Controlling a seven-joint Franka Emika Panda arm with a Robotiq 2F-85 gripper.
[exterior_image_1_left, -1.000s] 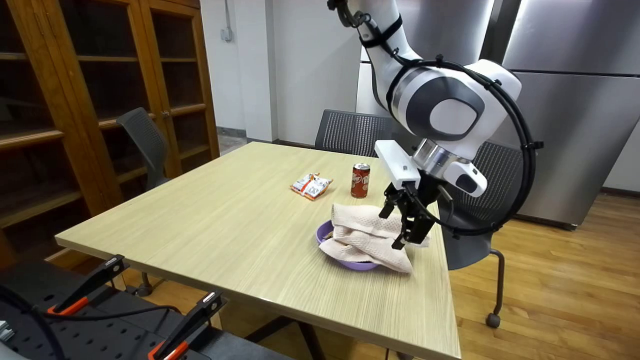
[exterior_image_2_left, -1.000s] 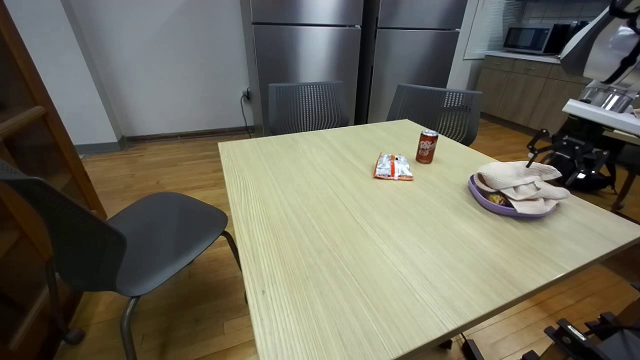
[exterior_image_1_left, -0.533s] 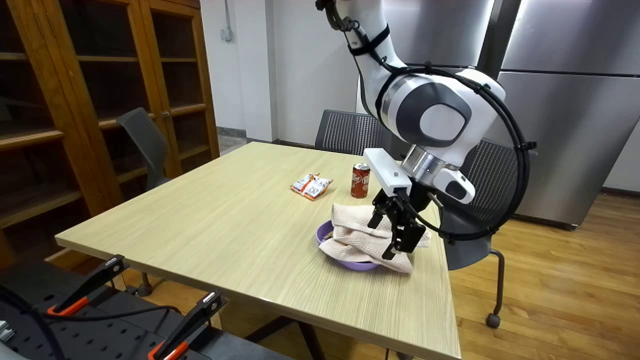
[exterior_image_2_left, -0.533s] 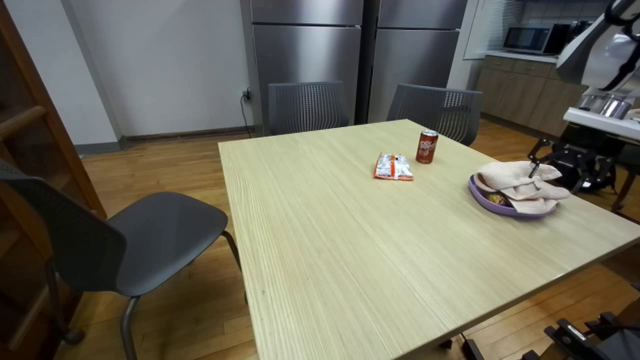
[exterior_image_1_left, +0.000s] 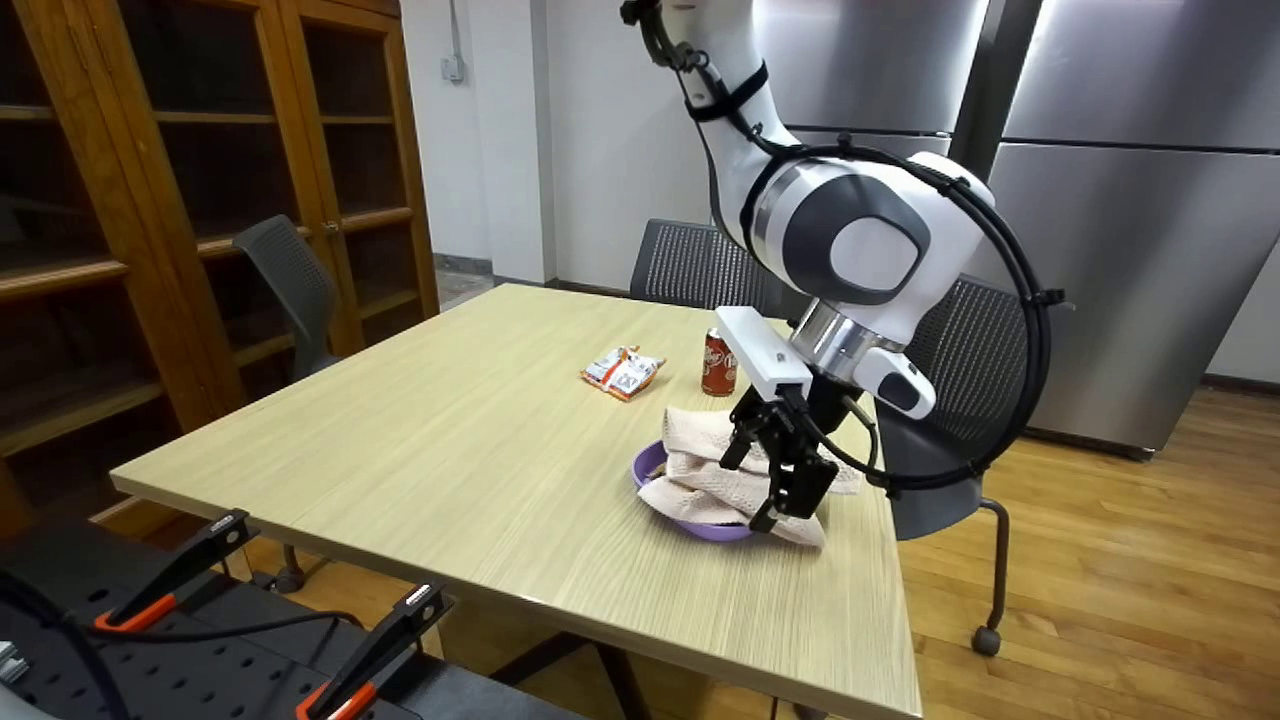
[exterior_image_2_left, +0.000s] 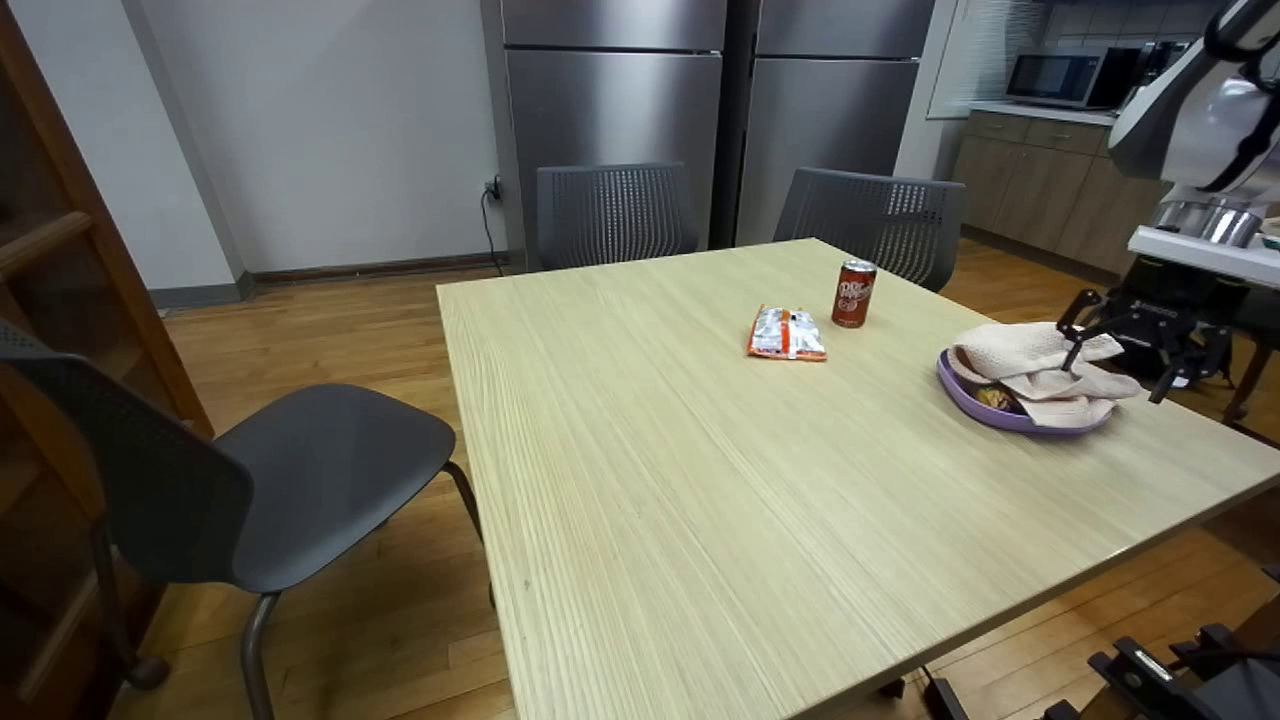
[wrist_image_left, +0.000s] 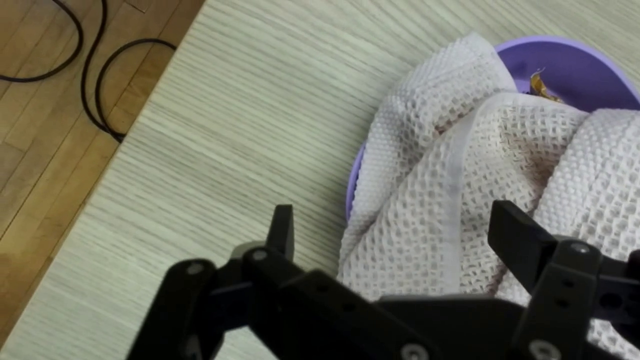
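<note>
**Cream cloth (wrist_image_left: 415, 215) below spread fingers (wrist_image_left: 282, 230)**

The gripper (wrist_image_left: 393, 222) hangs over the bundle, its fingers wide apart and nothing held between them. The cloth lies rumpled across a purple bowl (wrist_image_left: 580, 72), draping past the rim on one side, near the edge of the table (exterior_image_2_left: 700, 500). This looks like the lining-up stage, ahead of any grip. Taking hold from here would call for a small shift so both fingertips straddle a raised fold, then a careful descent that spares the rim, and a gentle squeeze; fabric this soft would probably bunch.

Only the wrist view makes clear that one finger appears over bare table and the other over cloth. A gold scrap (wrist_image_left: 541, 89) peeks out of the bowl there; an exterior view has a fuller lump (exterior_image_2_left: 995, 398) by the cloth's edge, too blurred to name. Both exterior views add a red can (exterior_image_2_left: 853, 295) and a snack bag (exterior_image_2_left: 787, 335), missing from the wrist view. A microwave (exterior_image_2_left: 1055, 78) appears in an exterior view alone. Whether a fingertip touches the cloth, I cannot tell.
</note>
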